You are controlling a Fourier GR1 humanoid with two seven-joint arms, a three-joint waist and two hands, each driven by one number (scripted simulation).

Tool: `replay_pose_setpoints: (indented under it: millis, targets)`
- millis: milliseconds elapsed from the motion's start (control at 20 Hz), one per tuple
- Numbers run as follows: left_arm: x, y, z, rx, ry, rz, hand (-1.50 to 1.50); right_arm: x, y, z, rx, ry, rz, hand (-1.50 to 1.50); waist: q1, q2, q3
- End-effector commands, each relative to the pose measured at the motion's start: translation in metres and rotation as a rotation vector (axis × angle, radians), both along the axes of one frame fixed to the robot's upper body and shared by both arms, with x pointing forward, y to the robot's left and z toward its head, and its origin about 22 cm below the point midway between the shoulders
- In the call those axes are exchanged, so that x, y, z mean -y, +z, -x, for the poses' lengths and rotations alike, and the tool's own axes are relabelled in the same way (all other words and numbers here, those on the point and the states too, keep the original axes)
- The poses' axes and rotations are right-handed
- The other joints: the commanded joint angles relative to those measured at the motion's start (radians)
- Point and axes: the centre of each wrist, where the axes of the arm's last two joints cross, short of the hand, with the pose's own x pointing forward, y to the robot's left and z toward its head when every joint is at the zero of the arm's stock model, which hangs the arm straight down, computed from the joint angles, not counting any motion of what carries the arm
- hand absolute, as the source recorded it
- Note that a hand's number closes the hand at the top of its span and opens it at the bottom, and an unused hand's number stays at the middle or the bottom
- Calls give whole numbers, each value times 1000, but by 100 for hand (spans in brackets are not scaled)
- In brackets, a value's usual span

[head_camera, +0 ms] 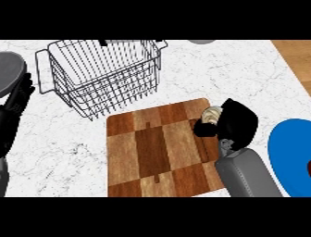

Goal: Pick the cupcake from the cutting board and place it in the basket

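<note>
at right edge of cutting board [155, 148], my right hand [235, 124] curled round cupcake [212, 114], mostly hiding it; only pale frosting top shows. judge it light, soft, easily squashed, so grip belongs on lower sides, not frosting. basket [103, 76] well apart, up-left. left hand [20, 95] resting at left edge, fingers straight

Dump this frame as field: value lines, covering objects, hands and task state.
surface: white marble counter
cutting board: wooden, centre front
cupcake: at board's right edge, mostly hidden by hand
basket: wire, behind board, nothing seen in it
right hand: curled round cupcake
left hand: resting at left edge, fingers straight
blue plate: far right
task state: cupcake not yet in basket
</note>
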Motion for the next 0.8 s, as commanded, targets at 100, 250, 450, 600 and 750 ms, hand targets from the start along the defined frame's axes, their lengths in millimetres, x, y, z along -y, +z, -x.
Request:
replay_pose_setpoints:
  millis: [100, 250, 450, 600, 750]
  targets:
    - [10, 4, -4, 7, -56, 9, 0, -31, 94, 20, 544, -171, -82, 150, 48, 4, 1]
    - [17, 12, -10, 27, -90, 12, 0, -48, 132, 37, 716, -153, -123, 150, 91, 21, 2]
    - [30, 10, -11, 31, -130, 10, 0, -74, 168, 53, 813, -143, -28, 150, 128, 31, 1]
    - [33, 11, -19, 43, -152, 14, 0, -83, 196, 45, 822, -112, -41, 150, 147, 45, 1]
    - [42, 20, -26, 49, -181, -8, 0, -93, 222, 33, 853, -89, -90, 150, 175, 51, 1]
